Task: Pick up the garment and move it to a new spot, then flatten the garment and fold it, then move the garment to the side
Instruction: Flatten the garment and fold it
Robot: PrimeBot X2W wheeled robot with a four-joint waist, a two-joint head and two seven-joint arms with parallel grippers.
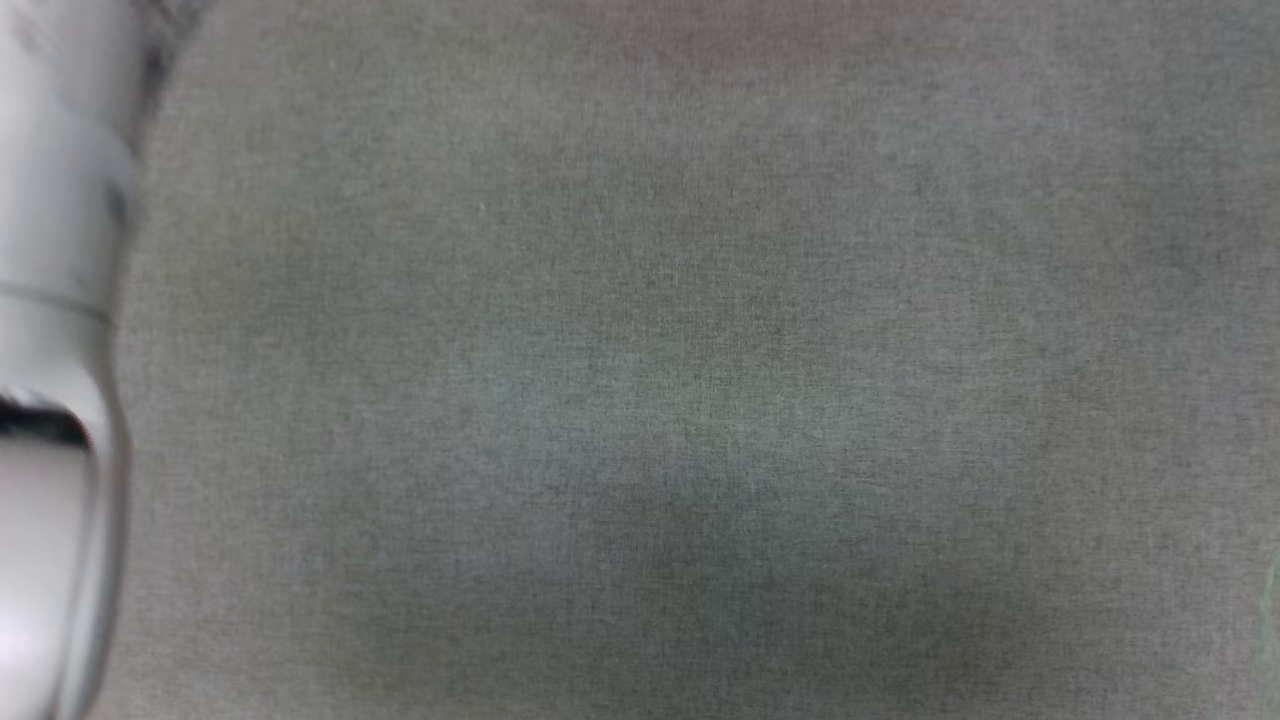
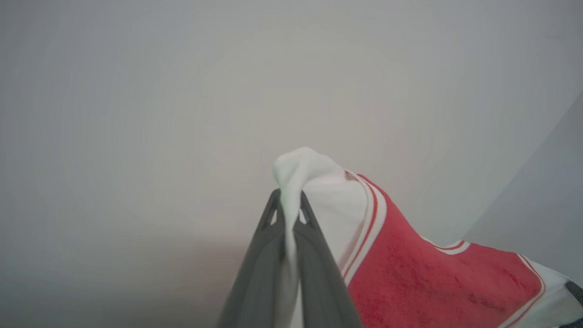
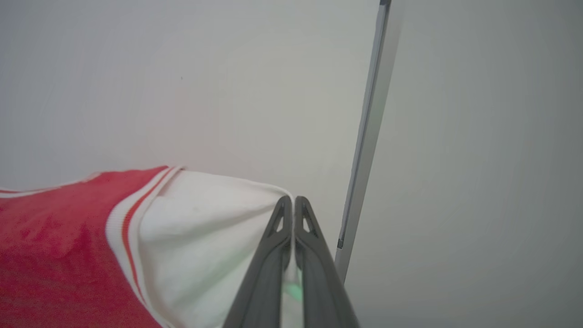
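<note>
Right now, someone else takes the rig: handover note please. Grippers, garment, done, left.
Left gripper: shut on a white sleeve of the garment.
Right gripper: shut on white sleeve fabric too.
Garment: hangs between both grippers, apparently raised, with a pale wall behind it. The grey cloth surface is in front of the head camera.
Done: garment gripped by both grippers and lifted.
Left: set it down at the new spot, flatten, fold, move aside.
</note>
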